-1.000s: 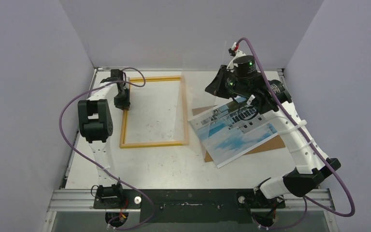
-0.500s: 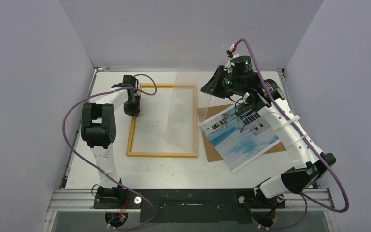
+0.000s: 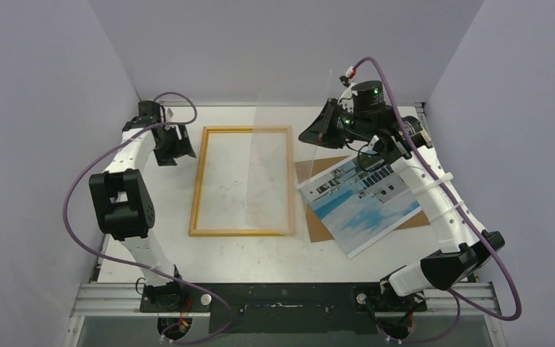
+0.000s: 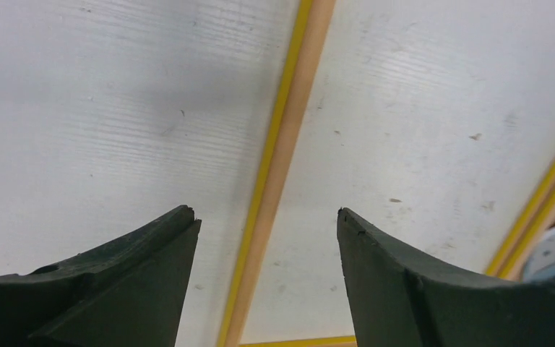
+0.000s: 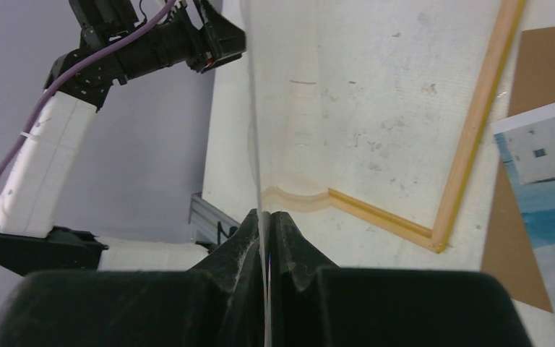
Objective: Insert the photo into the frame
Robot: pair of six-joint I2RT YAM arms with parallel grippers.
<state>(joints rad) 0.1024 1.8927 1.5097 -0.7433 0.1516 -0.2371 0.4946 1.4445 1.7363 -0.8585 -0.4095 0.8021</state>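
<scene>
The frame (image 3: 198,181) lies flat in the middle of the table, its yellow and wood border showing in the left wrist view (image 4: 289,123) and the right wrist view (image 5: 477,123). The photo (image 3: 365,206), blue water and a white building, rests face up on a brown backing board (image 3: 316,231) to the right of the frame. My left gripper (image 3: 175,152) hangs open just left of the frame's far left corner, with its jaws (image 4: 266,213) empty. My right gripper (image 3: 316,131) is shut on a clear pane (image 3: 271,166), which stands on edge over the frame (image 5: 253,108).
Pale walls close the table in on the left, back and right. The backing board (image 5: 549,65) sticks out past the photo (image 5: 549,173) at its far and near corners. The left arm (image 5: 152,47) reaches along the table's left side.
My left gripper slid the frame right and squared it, then opened, let go of its left edge and drew back left. The right gripper kept the pane, shifting slightly.
</scene>
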